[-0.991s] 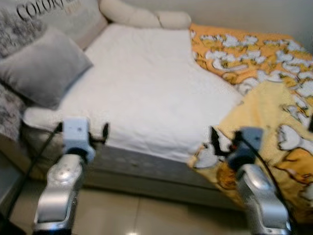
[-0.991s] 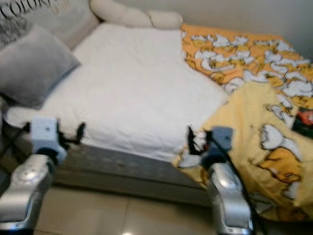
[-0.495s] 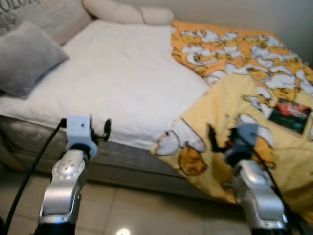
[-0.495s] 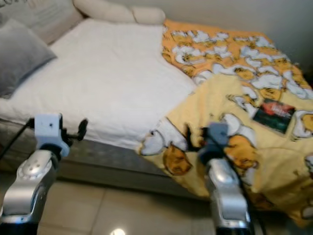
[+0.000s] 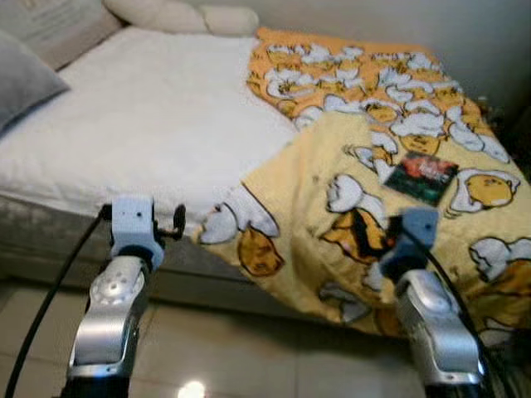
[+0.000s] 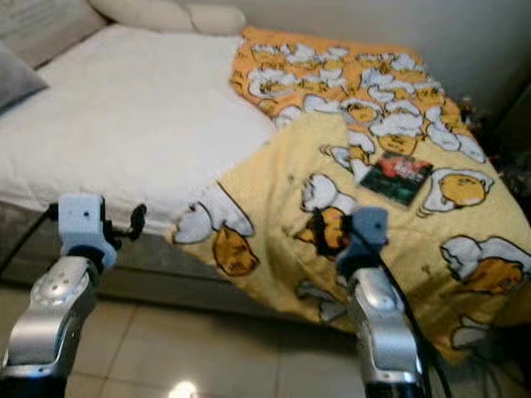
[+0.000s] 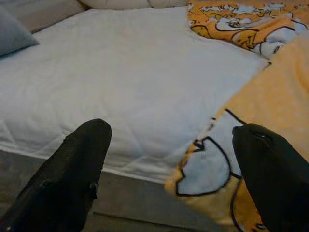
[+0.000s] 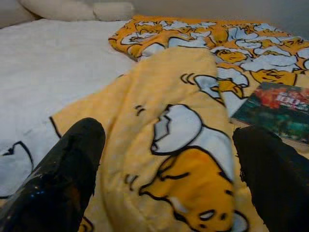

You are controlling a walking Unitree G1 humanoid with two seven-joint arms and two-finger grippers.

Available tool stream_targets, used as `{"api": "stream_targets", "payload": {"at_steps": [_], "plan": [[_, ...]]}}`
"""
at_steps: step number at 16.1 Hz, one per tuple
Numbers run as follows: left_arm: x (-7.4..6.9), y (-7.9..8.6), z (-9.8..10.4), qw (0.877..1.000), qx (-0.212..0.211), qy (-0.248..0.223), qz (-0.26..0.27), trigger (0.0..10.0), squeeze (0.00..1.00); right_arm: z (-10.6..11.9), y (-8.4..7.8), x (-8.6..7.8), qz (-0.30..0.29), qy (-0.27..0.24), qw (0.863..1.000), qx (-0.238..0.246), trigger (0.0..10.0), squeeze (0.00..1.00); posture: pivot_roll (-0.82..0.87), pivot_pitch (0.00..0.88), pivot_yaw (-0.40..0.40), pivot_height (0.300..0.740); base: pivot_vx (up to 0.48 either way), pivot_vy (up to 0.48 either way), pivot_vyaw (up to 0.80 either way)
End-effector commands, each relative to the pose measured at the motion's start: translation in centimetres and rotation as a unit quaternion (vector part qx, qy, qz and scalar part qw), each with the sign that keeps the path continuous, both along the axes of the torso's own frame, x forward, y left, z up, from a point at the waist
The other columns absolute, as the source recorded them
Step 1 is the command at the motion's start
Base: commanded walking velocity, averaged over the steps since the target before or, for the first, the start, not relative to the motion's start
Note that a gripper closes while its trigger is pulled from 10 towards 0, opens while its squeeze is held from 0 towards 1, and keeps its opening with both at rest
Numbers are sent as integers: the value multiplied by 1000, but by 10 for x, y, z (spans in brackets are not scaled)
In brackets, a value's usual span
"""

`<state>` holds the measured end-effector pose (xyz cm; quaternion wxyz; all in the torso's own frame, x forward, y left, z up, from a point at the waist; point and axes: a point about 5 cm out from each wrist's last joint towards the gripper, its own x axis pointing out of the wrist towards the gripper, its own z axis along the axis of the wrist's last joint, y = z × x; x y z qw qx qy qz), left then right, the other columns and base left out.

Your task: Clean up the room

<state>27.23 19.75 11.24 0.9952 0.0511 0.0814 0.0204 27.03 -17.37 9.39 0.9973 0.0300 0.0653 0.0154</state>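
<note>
The bed (image 5: 141, 124), white-sheeted, stretches ahead of the left gripper (image 7: 169, 159), whose fingers are spread wide and hold nothing. The yellow duck-print blanket (image 5: 390, 191) drapes over the bed's edge just ahead of the right gripper (image 8: 169, 164), likewise wide open and empty. A dark book (image 8: 277, 110) lies on the blanket beyond its fingertips.

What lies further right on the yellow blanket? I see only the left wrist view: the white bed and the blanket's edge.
Observer: A dark book lies flat on the blanket, further onto the bed than the right arm.
Operator: Where is the right claw?
Observer: The right claw hangs open over the blanket's near part, apart from the book.
Operator: What is below the bed's edge?
Observer: A glossy tiled floor; the blanket drapes over the bed's side toward it.
</note>
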Motion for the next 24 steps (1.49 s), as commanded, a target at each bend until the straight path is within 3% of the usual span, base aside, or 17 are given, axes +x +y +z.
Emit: {"api": "stream_targets", "payload": {"at_steps": [1, 3, 6, 11, 24], "plan": [[1, -7, 3, 1000, -1, -8, -9, 10000, 788, 0, -12, 0, -23, 0, 1000, 1, 10000, 0, 63, 0, 6, 740, 0, -480, 0], [3, -7, 4, 1000, -22, -10, -1, 10000, 773, 2, -11, 2, -12, -2, 1000, 2, 10000, 0, 69, 0, -2, 740, 0, 0, 0], [6, -8, 6, 1000, -13, -26, -3, 10000, 784, 4, -5, 5, 13, 1, 1000, -29, 10000, 0, 41, 0, 2, 740, 0, 0, 0], [8, -15, 7, 999, -20, -34, -25, 10000, 800, 3, -6, 7, 7, 13, 1000, -16, 10000, 0, 47, 0, 0, 740, 0, 0, -185], [7, -11, 5, 999, -21, -33, -25, 10000, 804, -2, 1, 7, 29, 24, 998, -40, 10000, 0, 50, 0, 0, 740, 298, 0, -94]]}}
